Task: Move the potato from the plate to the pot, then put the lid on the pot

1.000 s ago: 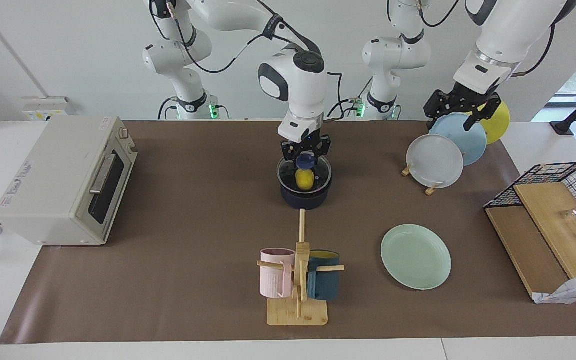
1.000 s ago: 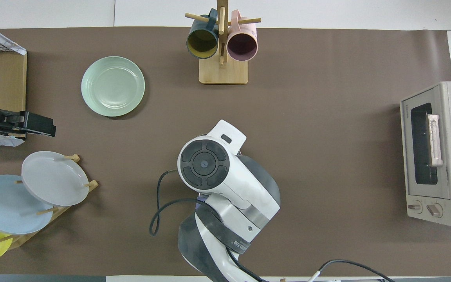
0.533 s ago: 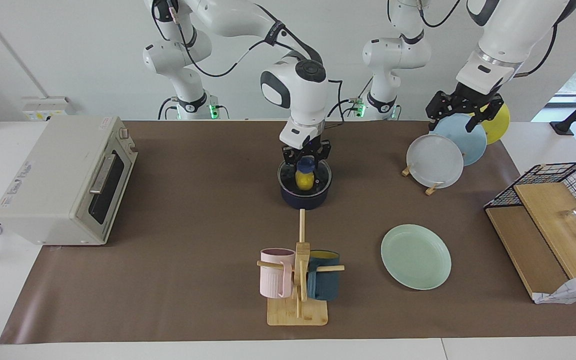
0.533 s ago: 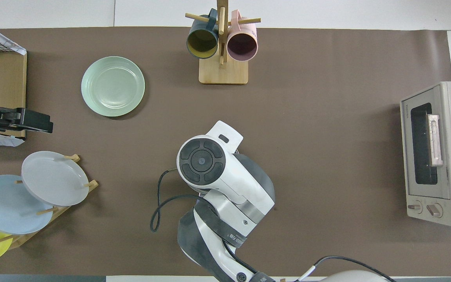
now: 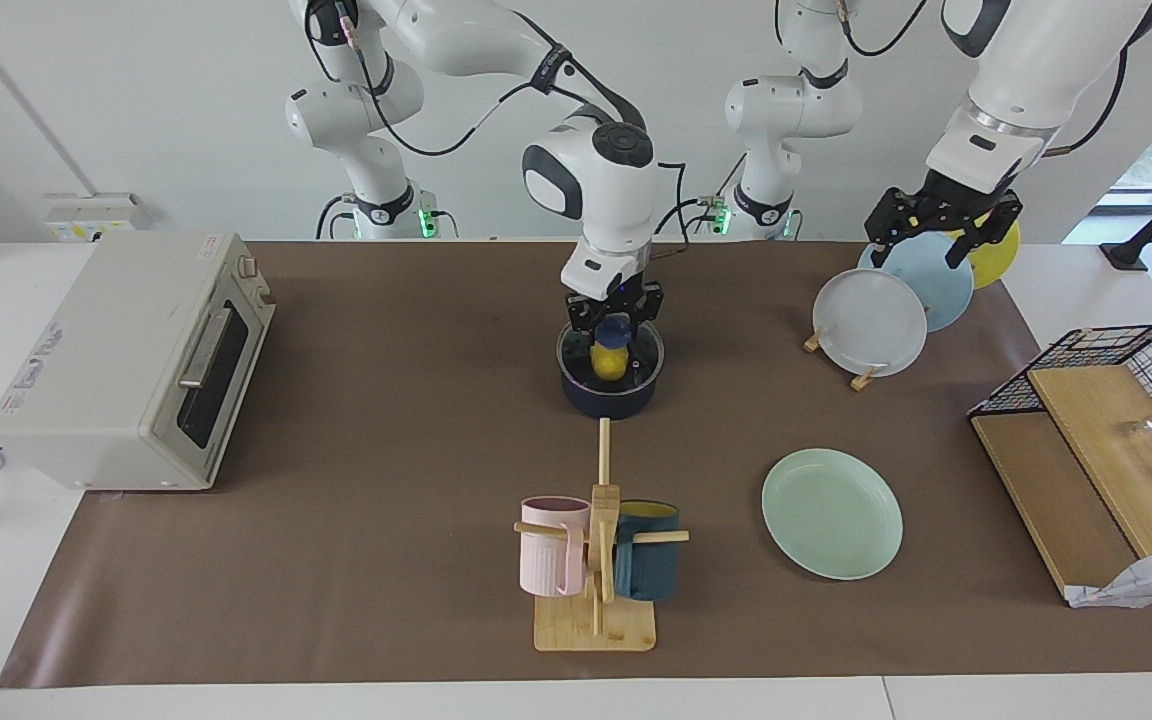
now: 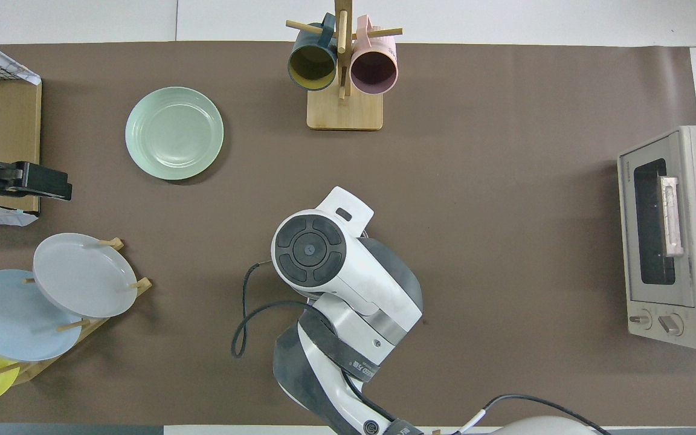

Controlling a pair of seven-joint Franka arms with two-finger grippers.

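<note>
the small yellow potato (image 5: 610,362) sits in the dark blue pot (image 5: 611,395). the right end effector (image 5: 613,322) is closed on the clear glass lid (image 5: 611,348), which looks nearly set down.

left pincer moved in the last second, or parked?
Yes. The left pincer has drifted toward the left arm's end of the table: in the facing view it now sits over the yellow upright plate and blue upright plate, clear of the grey one.

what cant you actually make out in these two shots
- Overhead view: the pot, lid and potato are hidden under the right arm.
- Facing view: whether the right gripper grips the lid knob is too small to tell.
- Overhead view: the left gripper is cut off at the edge.
</note>
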